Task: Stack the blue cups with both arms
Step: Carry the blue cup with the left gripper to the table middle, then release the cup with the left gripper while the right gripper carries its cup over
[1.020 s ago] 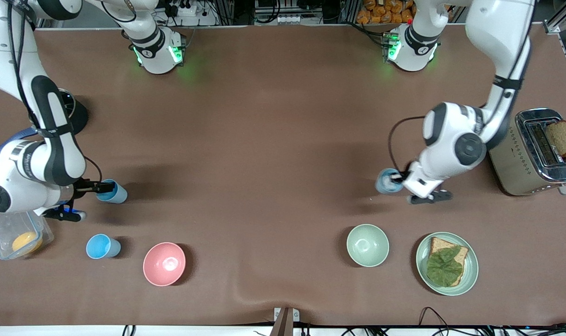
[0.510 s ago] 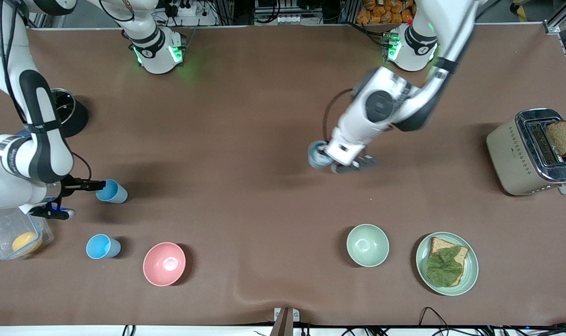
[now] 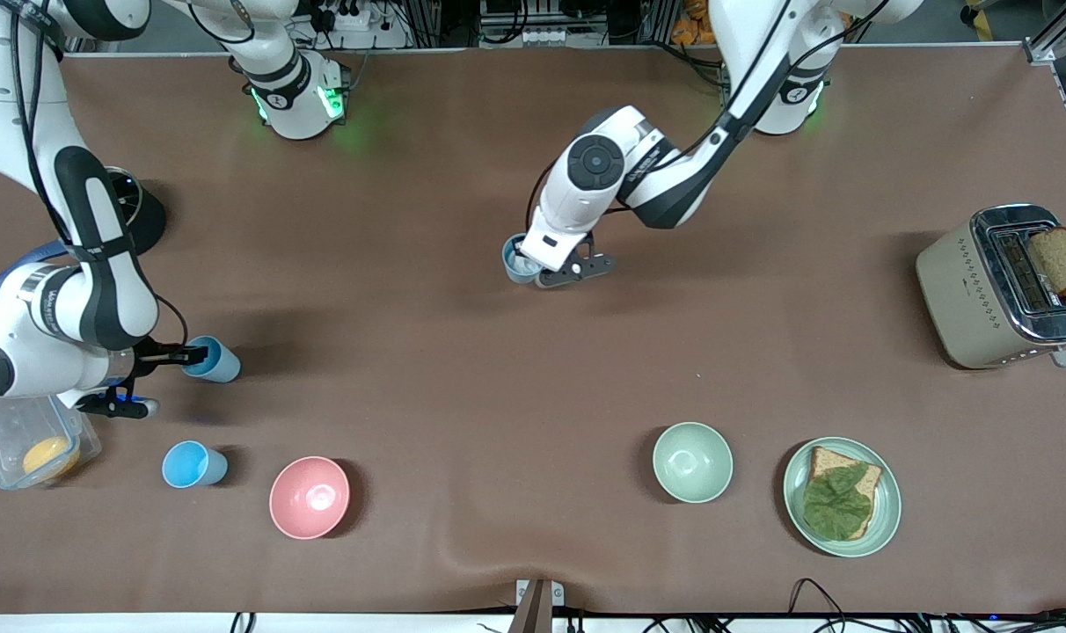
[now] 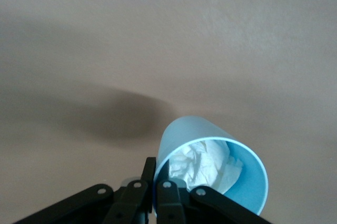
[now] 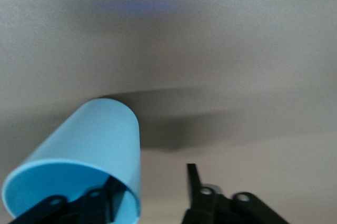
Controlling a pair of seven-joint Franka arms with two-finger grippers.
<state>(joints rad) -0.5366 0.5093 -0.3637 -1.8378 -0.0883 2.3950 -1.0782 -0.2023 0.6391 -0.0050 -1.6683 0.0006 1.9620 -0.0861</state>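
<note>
The left tool (image 3: 533, 262) pinches the rim of a grey-blue cup (image 4: 210, 166) over the middle of the tabletop (image 3: 463, 369); crumpled white paper (image 4: 202, 163) sits inside it. The right tool (image 3: 186, 355), spread, has one finger inside a second blue cup (image 3: 212, 360) near the right arm's end. A third blue cup (image 3: 192, 463) stands beside a pink bowl (image 3: 310, 497) toward the front edge. A clear container (image 3: 18, 440) holds something orange (image 3: 45, 455).

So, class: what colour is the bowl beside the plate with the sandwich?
Pale green bowl, clearest in the front view.
</note>
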